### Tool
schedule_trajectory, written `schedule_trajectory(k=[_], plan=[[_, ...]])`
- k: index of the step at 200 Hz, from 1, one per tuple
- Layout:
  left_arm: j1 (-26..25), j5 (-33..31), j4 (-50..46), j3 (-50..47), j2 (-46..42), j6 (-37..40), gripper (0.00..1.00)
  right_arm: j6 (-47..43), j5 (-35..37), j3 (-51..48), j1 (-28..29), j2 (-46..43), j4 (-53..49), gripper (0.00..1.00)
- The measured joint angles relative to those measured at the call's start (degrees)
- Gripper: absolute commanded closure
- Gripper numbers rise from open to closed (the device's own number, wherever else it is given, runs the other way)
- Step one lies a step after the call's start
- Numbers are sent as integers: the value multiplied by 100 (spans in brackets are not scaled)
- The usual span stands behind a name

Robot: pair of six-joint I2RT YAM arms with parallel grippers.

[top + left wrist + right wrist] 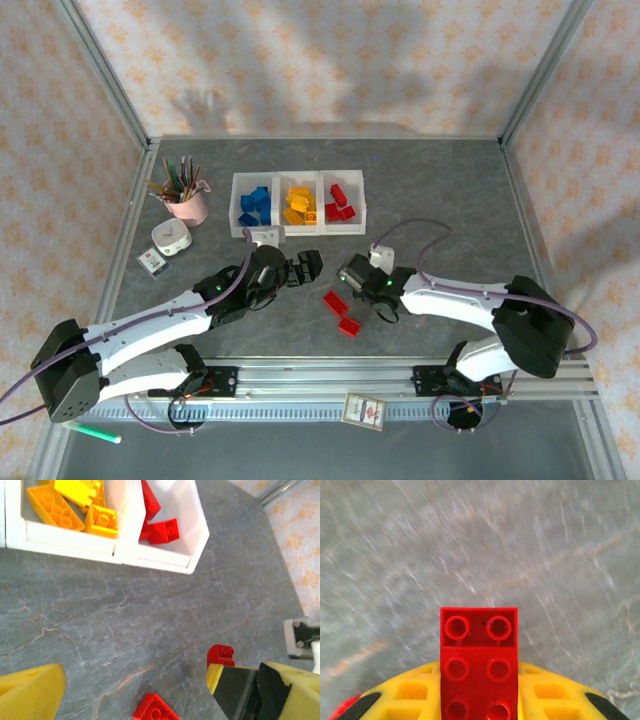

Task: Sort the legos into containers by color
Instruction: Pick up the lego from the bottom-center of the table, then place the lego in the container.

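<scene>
Grey tabletop (450, 200) carries the white three-bin tray (320, 231) toward its far side, with blue bricks (254, 205) in the left bin, yellow bricks (298, 204) in the middle and red bricks (340, 203) on the right. The left pincer (306, 266) hangs just in front of the tray, its yellow fingers (30, 692) spread wide with nothing between them. Beside it, the right pincer (347, 272) is clamped on a red brick (479, 662) that juts forward past its fingertips. Two loose bricks (335, 301), both red, lie on the tabletop on the near side of both pincers, apart from the tray.
</scene>
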Motion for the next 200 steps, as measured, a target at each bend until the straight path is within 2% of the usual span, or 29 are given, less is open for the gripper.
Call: schedule_trajectory(k=[53,94,133,173,200], plan=[[494,-55,-7,201,-149,173,1,-955,26,1128,-835,186,201,73],[905,-48,-90,376,-120,396,1,-1707,-81,2293,-1416,1198,498,73],[1119,-26,-114,553,94,551,1,-2229,-199,3484,-1659,2409,612,72],[1231,33,-116,553,243,603,1,-2566,-245,4395,-1810,3309,573,48],[1231,44,-116,553,251,608,1,-2704,-302,4734,-1851,3552,509,40]])
